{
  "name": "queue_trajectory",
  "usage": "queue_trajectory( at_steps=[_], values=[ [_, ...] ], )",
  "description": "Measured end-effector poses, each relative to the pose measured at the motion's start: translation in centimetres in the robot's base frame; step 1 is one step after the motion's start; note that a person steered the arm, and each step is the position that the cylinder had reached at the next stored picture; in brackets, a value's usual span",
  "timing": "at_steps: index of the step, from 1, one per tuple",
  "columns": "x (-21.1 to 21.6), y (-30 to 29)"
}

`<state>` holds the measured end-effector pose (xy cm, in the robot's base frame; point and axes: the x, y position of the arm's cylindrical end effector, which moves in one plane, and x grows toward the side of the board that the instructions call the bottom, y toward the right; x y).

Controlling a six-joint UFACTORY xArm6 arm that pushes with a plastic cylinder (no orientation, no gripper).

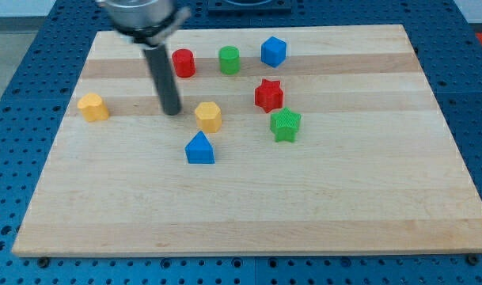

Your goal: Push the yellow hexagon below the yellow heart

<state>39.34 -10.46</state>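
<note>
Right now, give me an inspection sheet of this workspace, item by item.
Surface: wooden board, lying flat.
Job's things: yellow hexagon mid-board; yellow heart near the view's left edge.
Clutter: red cylinder, green cylinder, blue cube, red star, green star, blue triangle block.
Claw: none; my tip sits just left of the yellow hexagon, apart from it.
Cables: nothing seen.
Surroundings: blue perforated table.

Arm mount (142, 14): cut off at 12 o'clock edge | red cylinder (184, 62): 9 o'clock side close beside rod (163, 79) | rod: slightly blurred
</note>
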Motion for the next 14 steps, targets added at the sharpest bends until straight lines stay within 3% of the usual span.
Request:
queue_trajectory(
  at_steps=[2, 4, 6, 7, 8, 11, 14],
  values=[
    [0.2, 5.1],
    [7.2, 9.9],
    [10.2, 18.2],
    [13.6, 14.3],
    [13.4, 9.7],
    [8.0, 8.9],
    [2.5, 1.8]
  ],
)
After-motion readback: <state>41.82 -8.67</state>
